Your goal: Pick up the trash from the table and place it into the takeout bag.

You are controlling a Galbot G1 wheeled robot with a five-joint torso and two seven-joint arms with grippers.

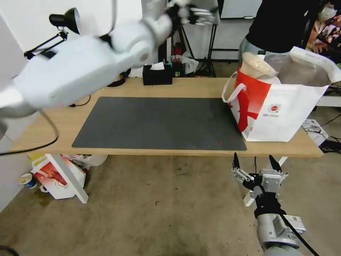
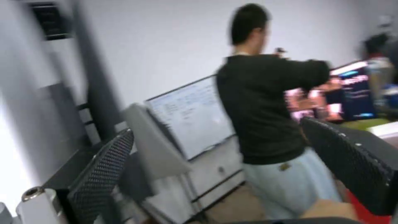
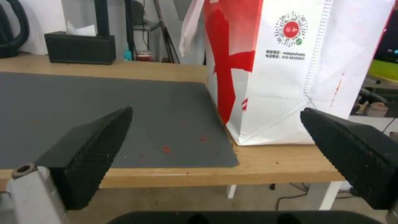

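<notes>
- Head view first: we see the table (image 1: pixel 170 85) with its dark grey mat (image 1: pixel 160 122) bare of containers, a few red crumbs left near the mat's right front corner; the takeout bag (image 1: pixel 280 113) stands upright on the table's right end, just beside the mat's right edge.
- The trash, as far as we can tell, is already in the bag; a beige bowl (image 1: pixel 257 65) pokes above the rim at the bag's left side, tilted, and the rest of the load is hidden by the silvery lining.
- Our right gripper (image 1: pixel 254 164) is held a little higher than the tabletop and in front of the table's front edge, near the right leg, fingers pointing forward; its jaws stand wide apart with nothing between them (the right wrist view shows both pads with the bag's lower corner beyond the gap).
- Our left gripper (image 1: pixel 199 14) is raised high over the far side of the table, well above the black tissue box (image 1: pixel 157 75); in the left wrist view its two pads stand apart with only the room and a person behind them, so we read it as spread and empty.
- The relation that matters: the bag lies beyond the right jaws, and the right arm is much the nearer; the left is well apart from it.
- We judge the task nearly or wholly done; the tilted bowl could tip out if the bag is jostled.
</notes>
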